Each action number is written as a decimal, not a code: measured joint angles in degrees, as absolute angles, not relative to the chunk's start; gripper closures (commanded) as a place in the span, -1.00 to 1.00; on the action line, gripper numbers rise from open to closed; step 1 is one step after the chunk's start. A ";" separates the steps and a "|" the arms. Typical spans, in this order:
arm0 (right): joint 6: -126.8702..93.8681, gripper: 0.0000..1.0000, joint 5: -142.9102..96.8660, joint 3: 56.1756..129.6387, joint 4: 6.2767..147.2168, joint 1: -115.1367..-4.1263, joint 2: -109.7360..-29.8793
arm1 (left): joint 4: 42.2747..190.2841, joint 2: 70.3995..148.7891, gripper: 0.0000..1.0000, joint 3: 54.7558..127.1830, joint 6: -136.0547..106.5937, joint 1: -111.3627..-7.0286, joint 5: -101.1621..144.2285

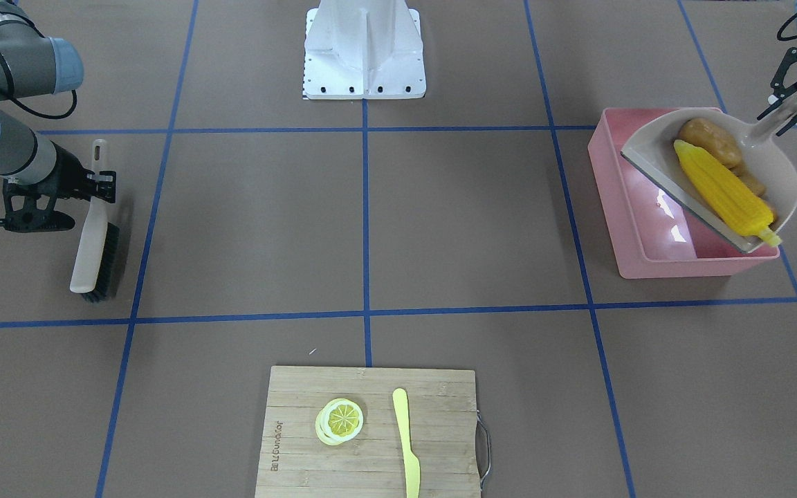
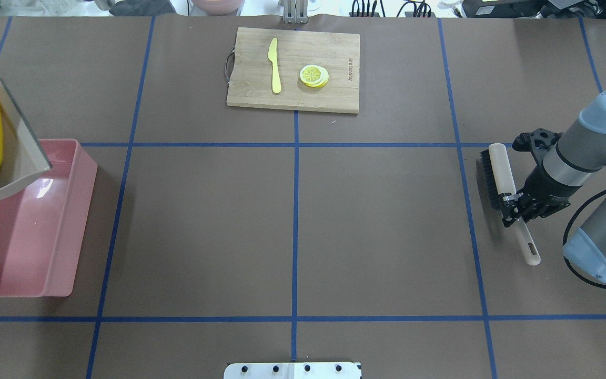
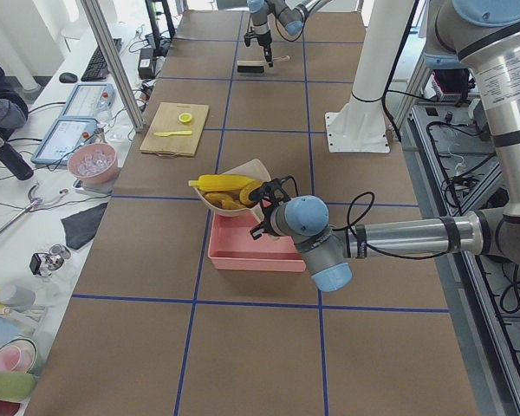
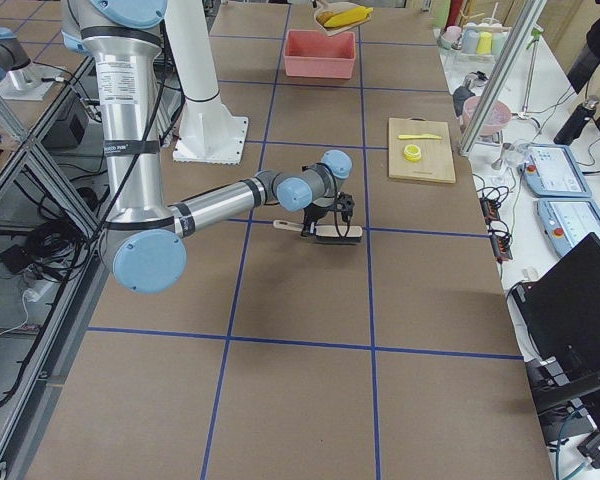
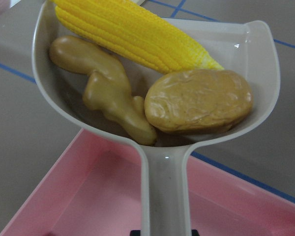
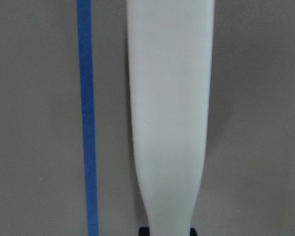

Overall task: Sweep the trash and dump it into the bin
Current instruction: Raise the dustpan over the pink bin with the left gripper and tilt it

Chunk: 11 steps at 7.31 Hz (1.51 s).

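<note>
The beige dustpan (image 1: 779,173) hangs tilted over the far end of the pink bin (image 1: 620,207). It holds the yellow corn cob (image 1: 720,187), the brown potato (image 1: 710,140) and the tan ginger root (image 1: 751,183). My left gripper (image 1: 796,104) is shut on the dustpan's handle (image 5: 164,191). The left wrist view shows the corn (image 5: 132,34), ginger (image 5: 108,93) and potato (image 5: 199,101) in the pan, with the bin (image 5: 88,196) below. The corn's tip sticks out past the pan's lip. My right gripper (image 2: 513,202) is shut on the handle of the brush (image 2: 497,173), low at the table.
A wooden cutting board (image 2: 334,100) at the far middle carries a lemon slice (image 2: 313,75) and a pale yellow knife (image 2: 274,66). The white robot base (image 1: 364,48) stands at the near middle. Blue tape lines cross the brown table.
</note>
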<state>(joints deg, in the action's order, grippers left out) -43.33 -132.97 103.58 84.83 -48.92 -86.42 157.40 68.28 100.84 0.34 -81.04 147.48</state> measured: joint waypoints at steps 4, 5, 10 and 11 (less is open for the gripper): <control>-43.25 0.20 -133.33 103.01 84.72 -48.87 -85.89 | 151.13 60.54 1.00 102.89 7.92 -82.31 147.80; -43.22 0.19 -133.33 102.72 84.73 -48.87 -85.54 | 150.08 58.39 1.00 104.90 8.55 -82.30 147.82; -43.30 -1.00 -133.33 101.88 84.74 -48.95 -84.32 | 126.16 55.85 1.00 114.29 24.50 -83.03 147.17; -43.32 -1.00 -133.33 102.01 84.73 -49.02 -84.31 | 123.74 55.61 1.00 114.98 25.57 -83.09 146.96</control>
